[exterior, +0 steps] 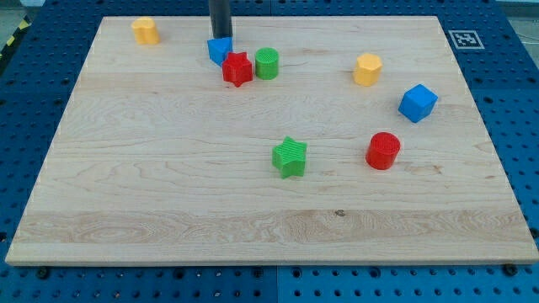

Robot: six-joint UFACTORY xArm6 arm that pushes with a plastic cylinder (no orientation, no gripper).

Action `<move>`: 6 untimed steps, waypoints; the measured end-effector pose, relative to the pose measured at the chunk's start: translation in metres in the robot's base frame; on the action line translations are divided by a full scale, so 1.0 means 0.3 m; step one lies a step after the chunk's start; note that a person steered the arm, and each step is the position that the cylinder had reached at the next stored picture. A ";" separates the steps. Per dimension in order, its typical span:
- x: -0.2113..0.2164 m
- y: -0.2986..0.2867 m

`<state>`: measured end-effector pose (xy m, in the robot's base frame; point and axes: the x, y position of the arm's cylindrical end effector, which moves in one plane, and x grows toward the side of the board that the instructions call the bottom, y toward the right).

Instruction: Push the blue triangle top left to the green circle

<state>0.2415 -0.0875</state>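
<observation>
The blue triangle [219,50] lies near the view's top, left of centre, touching the red star [237,69] at its lower right. The green circle [267,63] stands just right of the red star, not quite touching it. My tip [221,37] comes down from the view's top and rests against the blue triangle's upper edge. The blue triangle sits to the upper left of the green circle, with the red star between them.
A yellow block [146,30] sits at the board's top left. A yellow hexagon [367,69] and a blue cube [418,103] lie on the right. A red cylinder [383,151] and a green star [290,157] lie near the middle. The wooden board [168,194] ends at blue pegboard.
</observation>
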 end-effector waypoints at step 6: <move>0.300 -0.116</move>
